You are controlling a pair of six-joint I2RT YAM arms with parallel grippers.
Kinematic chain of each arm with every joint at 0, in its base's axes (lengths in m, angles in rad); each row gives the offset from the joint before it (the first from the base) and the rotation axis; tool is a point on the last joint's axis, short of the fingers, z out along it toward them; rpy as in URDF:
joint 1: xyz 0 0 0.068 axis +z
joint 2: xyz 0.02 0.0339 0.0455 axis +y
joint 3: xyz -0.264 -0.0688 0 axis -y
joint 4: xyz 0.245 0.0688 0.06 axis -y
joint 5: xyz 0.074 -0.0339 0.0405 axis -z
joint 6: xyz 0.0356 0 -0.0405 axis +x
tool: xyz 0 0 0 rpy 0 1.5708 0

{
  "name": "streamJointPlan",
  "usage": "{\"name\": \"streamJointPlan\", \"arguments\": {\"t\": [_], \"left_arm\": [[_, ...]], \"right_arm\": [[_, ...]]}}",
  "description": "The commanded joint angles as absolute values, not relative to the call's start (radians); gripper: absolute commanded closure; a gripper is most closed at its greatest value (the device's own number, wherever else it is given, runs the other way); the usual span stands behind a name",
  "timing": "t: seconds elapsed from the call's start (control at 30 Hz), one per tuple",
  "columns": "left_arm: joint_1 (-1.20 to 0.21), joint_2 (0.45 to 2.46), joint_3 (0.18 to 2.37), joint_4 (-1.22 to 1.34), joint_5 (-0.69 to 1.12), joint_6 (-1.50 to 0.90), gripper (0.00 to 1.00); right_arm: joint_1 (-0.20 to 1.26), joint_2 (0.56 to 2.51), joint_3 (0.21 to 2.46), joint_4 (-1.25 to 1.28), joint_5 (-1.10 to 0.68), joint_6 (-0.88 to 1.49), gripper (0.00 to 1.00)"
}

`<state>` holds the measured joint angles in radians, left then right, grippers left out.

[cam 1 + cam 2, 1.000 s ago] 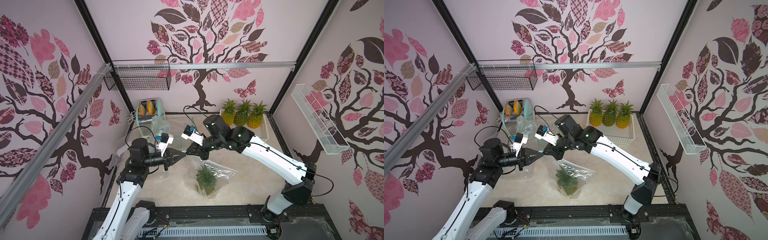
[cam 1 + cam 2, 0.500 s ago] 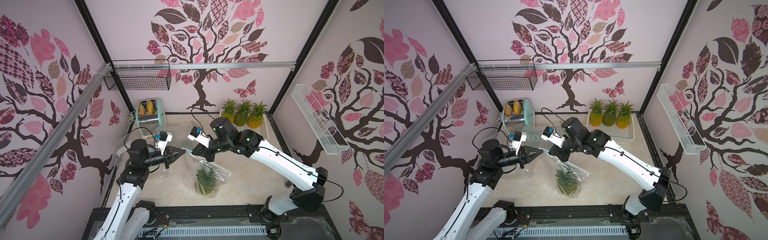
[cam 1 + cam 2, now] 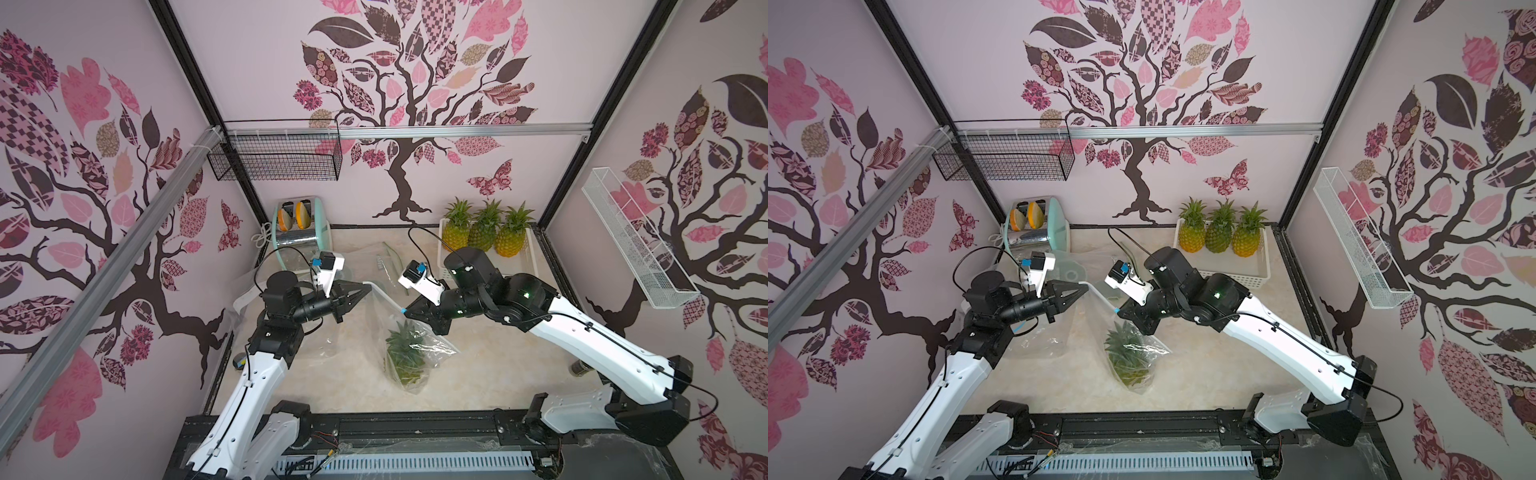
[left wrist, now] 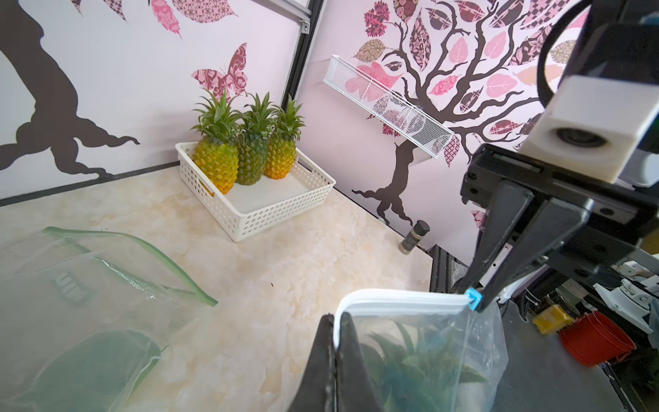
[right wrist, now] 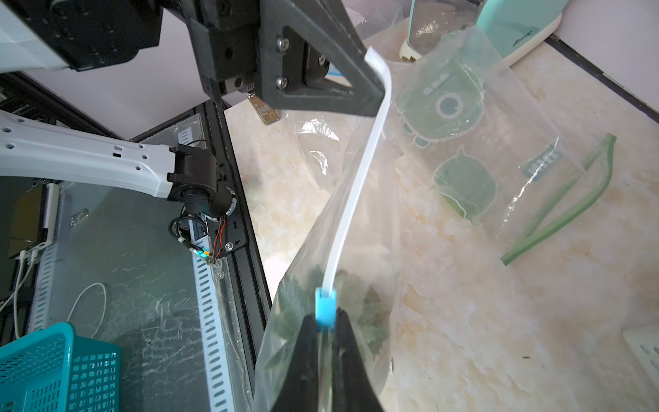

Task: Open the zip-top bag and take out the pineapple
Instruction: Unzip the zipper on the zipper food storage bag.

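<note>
Both top views have the zip-top bag (image 3: 436, 351) strung up over the middle of the counter (image 3: 478, 374). Its white zip strip (image 3: 384, 296) is stretched between the two arms, and the pineapple (image 3: 405, 359) sits low inside, leaves up. The left pincer (image 3: 368, 288) is clamped tight on one end of the strip, and the right pincer (image 3: 405, 311) is closed partway along it. The wrist views best show what it has there: a small blue slider (image 5: 325, 306) nipped between its tips. Whether the zip has parted I can't tell.

On the counter beyond the bag lie empty clear bags (image 4: 107, 271) with green zips and green cartoon shapes; their label is too blurred to read. Three more pineapples (image 3: 484, 230) stand in a white basket (image 4: 285, 210) in the far corner on the right arm's side. A mint toaster (image 3: 299, 226) stands in the other far corner, and the script on its side is too small to make out. The left wrist view catches a little dark-capped bottle (image 4: 413, 238) against the wall.
</note>
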<state>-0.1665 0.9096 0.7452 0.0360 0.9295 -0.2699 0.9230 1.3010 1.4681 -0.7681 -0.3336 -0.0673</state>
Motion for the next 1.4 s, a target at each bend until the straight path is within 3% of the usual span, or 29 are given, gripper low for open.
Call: {"name": "streamJointPlan", "arguments": {"t": [0.0, 0.63, 1.23, 1.37], "left_arm": [[-0.144, 0.942, 0.762, 0.215, 0.775, -0.327, 1.0], [-0.144, 1.125, 0.82, 0.359, 0.681, -0.359, 1.0], [-0.145, 1.143, 0.809, 0.396, 0.666, -0.39, 1.0], [-0.145, 1.147, 0.808, 0.406, 0.674, -0.403, 1.0]], "right_arm": [[0.928, 1.238, 1.452, -0.887, -0.356, -0.017, 0.94], [0.93, 1.107, 1.351, -0.925, -0.348, 0.076, 0.94], [0.93, 1.042, 1.308, -0.943, -0.36, 0.117, 0.93], [0.93, 1.044, 1.31, -0.943, -0.362, 0.117, 0.83]]}}
